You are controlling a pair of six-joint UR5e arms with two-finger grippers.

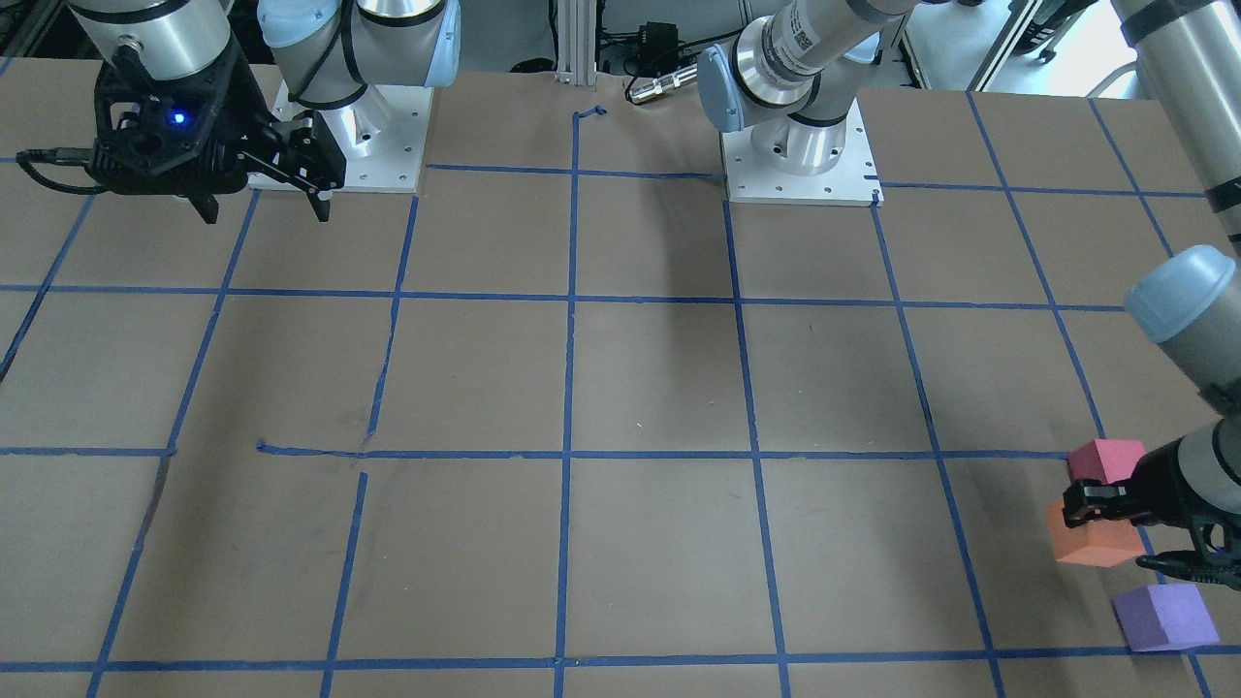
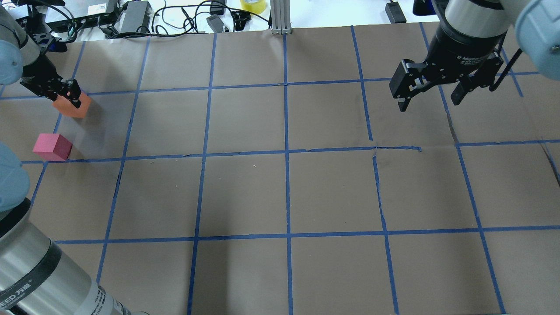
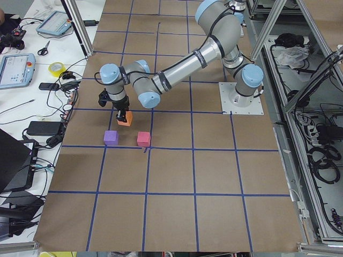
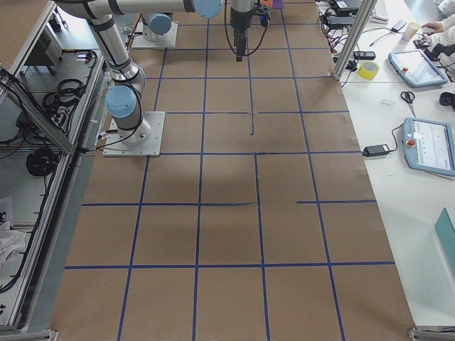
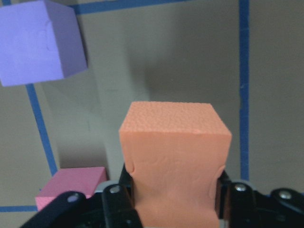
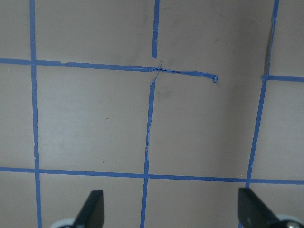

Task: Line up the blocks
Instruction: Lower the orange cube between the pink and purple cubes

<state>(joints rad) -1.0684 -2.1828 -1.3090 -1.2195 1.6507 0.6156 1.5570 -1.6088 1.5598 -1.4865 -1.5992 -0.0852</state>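
Left gripper (image 5: 174, 190) clasped orange block (image 5: 173, 137) near table (image 3: 177, 176) edge; in wrist view, purple block (image 5: 40, 42) lay at 10 o'clock, red block (image 5: 71, 183) at 8. Right gripper (image 2: 429, 101) gaped, holding nothing.

**Robotics Lab at Work: Arms, Tape and Teach Pendants**

Two industrial arms, the left arm (image 3: 182, 64) and the right arm (image 4: 124, 99), stand bolted through metal base plates (image 1: 843, 184) to a table (image 4: 227, 234) papered in brown and gridded with blue tape (image 2: 286, 192). An aluminium frame post (image 2: 280, 17) rises at the table's edge. On the white bench (image 4: 398, 213), at the table's 3 o'clock in the right-end view, lie teach pendants (image 4: 430, 145), scissors (image 4: 407, 97) and a yellow tape roll (image 4: 368, 69) (cables (image 2: 175, 19) crowd the 12 o'clock edge seen from overhead).
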